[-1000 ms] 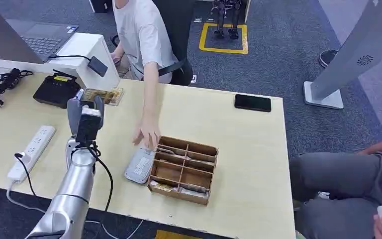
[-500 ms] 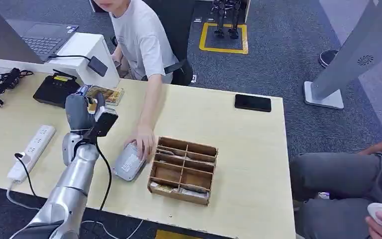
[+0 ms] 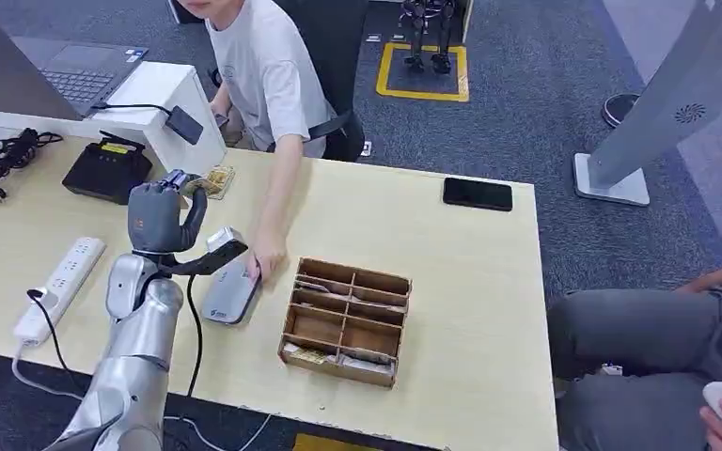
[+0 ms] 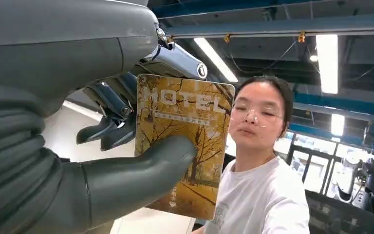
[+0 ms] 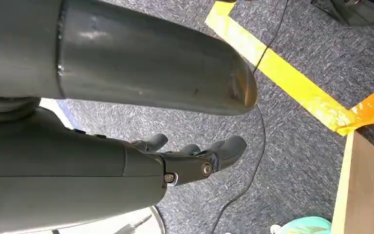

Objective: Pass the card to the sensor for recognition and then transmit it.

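The left hand (image 4: 92,146) is pinching a golden rectangular hotel card (image 4: 185,141) between thumb and fingers, raised above the table. Just right of it, a person's hand (image 3: 265,265) is sliding the flat grey sensor (image 3: 228,293), now closer than earlier. The right hand (image 5: 195,156) is hanging with fingers loosely apart, holding nothing.

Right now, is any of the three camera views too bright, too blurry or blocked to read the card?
Head view: even light and sharp, but the card is small, its print unreadable. Left wrist view: card sharp, HOTEL legible, though the left robot hand has its thumb across the lower part; ceiling lights glare white behind. Right wrist view: the right robot hand and carpet are reasonably sharp.
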Robot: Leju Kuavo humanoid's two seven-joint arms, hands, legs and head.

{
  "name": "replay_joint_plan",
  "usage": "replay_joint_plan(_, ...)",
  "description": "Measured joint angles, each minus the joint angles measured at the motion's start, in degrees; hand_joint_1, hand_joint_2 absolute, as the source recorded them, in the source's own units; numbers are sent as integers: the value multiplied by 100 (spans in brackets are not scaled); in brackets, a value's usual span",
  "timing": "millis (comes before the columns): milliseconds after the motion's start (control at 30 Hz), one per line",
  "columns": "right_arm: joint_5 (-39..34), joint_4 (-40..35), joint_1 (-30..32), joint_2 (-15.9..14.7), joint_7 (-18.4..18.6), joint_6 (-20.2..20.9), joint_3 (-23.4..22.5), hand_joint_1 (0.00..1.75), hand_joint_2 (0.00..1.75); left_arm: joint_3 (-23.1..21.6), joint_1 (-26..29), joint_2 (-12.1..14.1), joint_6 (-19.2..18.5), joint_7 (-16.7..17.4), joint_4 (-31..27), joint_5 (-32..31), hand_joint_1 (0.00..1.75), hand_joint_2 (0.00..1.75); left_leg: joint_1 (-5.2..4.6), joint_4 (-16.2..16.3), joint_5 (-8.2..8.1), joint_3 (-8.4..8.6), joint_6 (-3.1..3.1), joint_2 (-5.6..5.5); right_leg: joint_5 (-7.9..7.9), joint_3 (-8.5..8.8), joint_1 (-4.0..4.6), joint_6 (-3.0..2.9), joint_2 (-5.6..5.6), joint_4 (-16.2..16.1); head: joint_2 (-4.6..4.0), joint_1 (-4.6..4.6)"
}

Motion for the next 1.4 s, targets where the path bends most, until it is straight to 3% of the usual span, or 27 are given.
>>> replay_joint_plan(367, 18, 0, -3, 0, 11, 13, 33, 0, 0, 158, 0, -88, 0, -11, -7, -181, 175, 175, -1, 0, 0, 0, 0, 0, 0, 1, -1, 0, 0, 0, 0, 0)
replay_joint_plan(400, 17, 0, -2, 0, 11, 15, 33, 0, 0, 160, 0, -88, 0, -11, -7, -170, 0, 175, -1, 0, 0, -1, 0, 0, 0, 1, 0, 0, 0, 0, 0, 0)
replay_joint_plan(1033, 122, 0, -3, 20, 2, 50, 35, 0, 0, 160, -26, -114, 0, -13, -92, 238, 0, 175, 0, 0, 0, 0, 0, 0, 0, 0, 0, 0, 0, 0, 0, 0)
replay_joint_plan(1067, 122, 0, -2, 20, 2, 50, 35, 0, 0, 160, -31, -114, 0, -13, -92, 240, 0, 0, 0, 0, 0, 0, 0, 0, 0, 0, 0, 0, 0, 0, 0, 0)
replay_joint_plan(1267, 140, 0, -3, 20, 39, 61, 35, 0, 0, 164, -87, -114, 0, 24, -92, 310, 0, 0, 0, 0, 0, 0, 0, 0, 0, 0, 0, 0, 0, 0, 0, 2)
replay_joint_plan(1300, 149, 0, -3, 20, 39, 68, 35, 0, 0, 177, -106, -116, 0, 24, -90, 346, 0, 175, 0, 0, 0, 0, 0, 0, 0, 0, 0, 0, 0, 0, 0, 0)
replay_joint_plan(1400, 173, 0, -2, 22, 37, 59, 35, 0, 0, 227, -145, -127, 0, 24, -81, 480, 0, 175, 0, 0, 0, 0, 0, 0, 0, 0, 0, 0, 0, 0, 0, 0)
